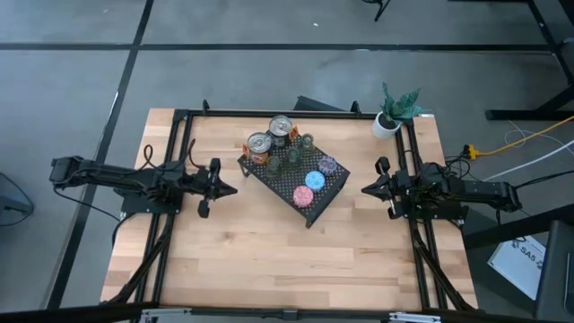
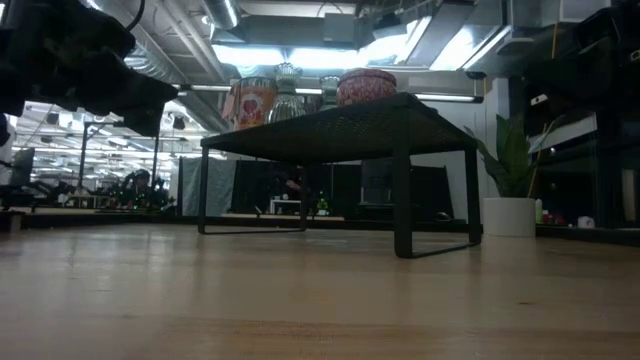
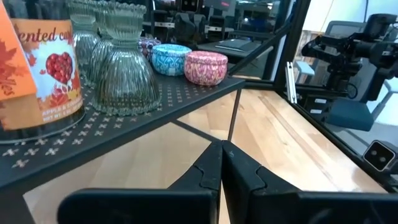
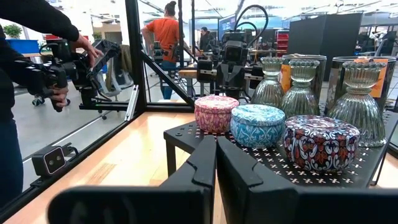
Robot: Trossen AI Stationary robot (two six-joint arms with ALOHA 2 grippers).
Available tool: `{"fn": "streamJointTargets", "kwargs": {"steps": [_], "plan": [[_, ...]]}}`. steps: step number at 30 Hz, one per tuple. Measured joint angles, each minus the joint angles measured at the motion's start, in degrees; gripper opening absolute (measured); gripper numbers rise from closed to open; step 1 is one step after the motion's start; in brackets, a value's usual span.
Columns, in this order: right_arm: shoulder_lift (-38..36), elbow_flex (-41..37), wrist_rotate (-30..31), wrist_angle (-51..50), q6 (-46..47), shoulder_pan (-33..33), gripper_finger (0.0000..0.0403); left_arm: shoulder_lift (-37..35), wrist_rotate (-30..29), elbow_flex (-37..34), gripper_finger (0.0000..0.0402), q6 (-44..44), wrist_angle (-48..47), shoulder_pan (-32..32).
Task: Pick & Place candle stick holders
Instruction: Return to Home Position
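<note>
Left gripper (image 1: 232, 189) and right gripper (image 1: 366, 189) flank the candle stick holders (image 1: 313, 180).

Pink holder (image 4: 216, 113), blue holder (image 4: 257, 124), purple holder (image 4: 321, 142) (all squat) and ribbed glass holders (image 4: 301, 93) stand upright on the shelf (image 4: 273, 158).

The left arm (image 1: 108, 173) lies low over the left edge of the table (image 1: 269, 260), reaching inward toward the middle. The left gripper (image 1: 230, 189) hangs above the wood, its two fingers (image 3: 208, 171) pressed together with nothing between them. The right arm (image 1: 475, 191) mirrors it at the right edge. The right gripper (image 1: 366, 189) points inward, its fingers (image 4: 202, 165) likewise closed and empty.
</note>
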Motion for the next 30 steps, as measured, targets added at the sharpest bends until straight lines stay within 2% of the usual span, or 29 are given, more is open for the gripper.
{"fn": "streamJointTargets", "kwargs": {"steps": [16,30], "plan": [[0.0,0.0,0.0,0.0,0.0,0.0,0.0016,-12.6,-0.1,0.0,0.0001,0.0,-15.3,0.0],[0.0,0.0,0.0,0.0,0.0,0.0,0.0016,-20.9,-0.6,0.0,0.0003,0.1,-21.8,0.0]]}}
